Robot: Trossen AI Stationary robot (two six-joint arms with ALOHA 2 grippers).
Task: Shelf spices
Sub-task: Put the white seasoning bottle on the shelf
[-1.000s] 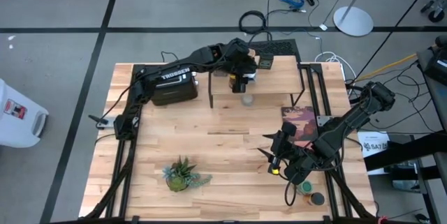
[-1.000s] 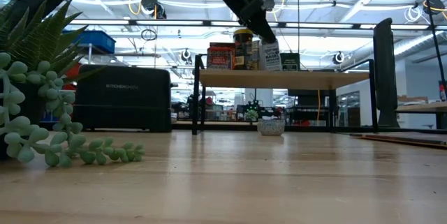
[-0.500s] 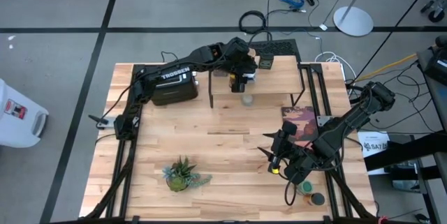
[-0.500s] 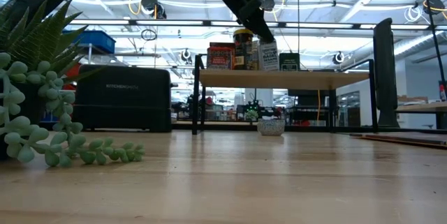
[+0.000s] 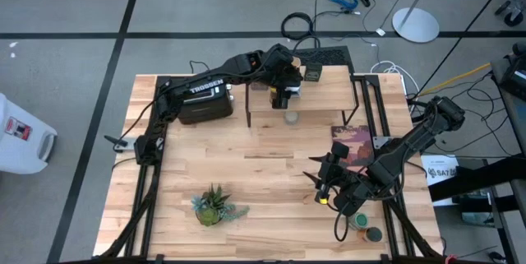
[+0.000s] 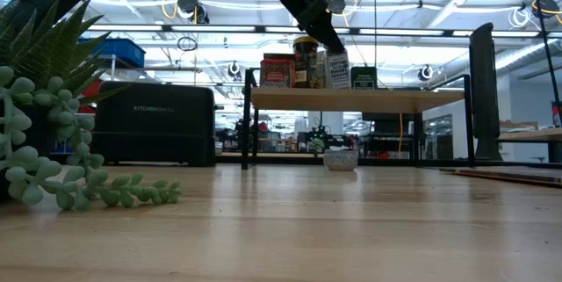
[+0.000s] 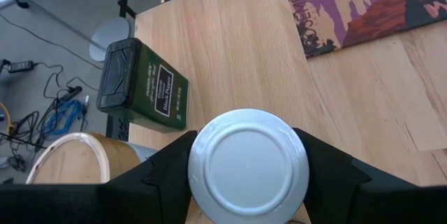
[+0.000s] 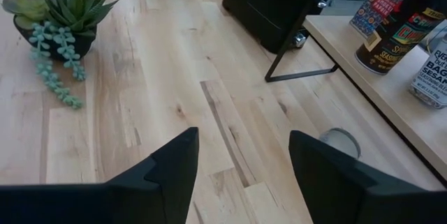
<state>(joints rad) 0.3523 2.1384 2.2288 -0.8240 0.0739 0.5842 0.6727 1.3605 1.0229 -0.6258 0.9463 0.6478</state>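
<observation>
The shelf (image 5: 320,91) stands at the table's far side, its plank top (image 6: 356,99) on a black wire frame. On it are a red tin (image 6: 277,71), a yellow-lidded jar (image 6: 306,61), the white-capped shaker (image 6: 338,69) and a dark square tin (image 7: 143,84); a tan lid (image 7: 70,158) shows beside them. My left gripper (image 5: 283,95) reaches over the shelf and is shut on the shaker. A small round jar (image 5: 291,118) sits on the table in front of the shelf. My right gripper (image 5: 323,183) hovers open over the table's near right part. Two more jars (image 5: 366,227) stand at the near right corner. My left gripper holds the white-capped shaker by its round white cap (image 7: 248,165), pinched between the two fingers (image 7: 164,175), one on each side. The fingers come down from above, slanting from the table's left. The shaker stands upright with its base on the shelf's plank top.
A black toaster (image 5: 203,104) stands left of the shelf. A green potted plant (image 5: 215,206) sits near the table's near edge. A flat printed picture (image 5: 353,145) lies right of centre. Bare wood stretches across the table's middle.
</observation>
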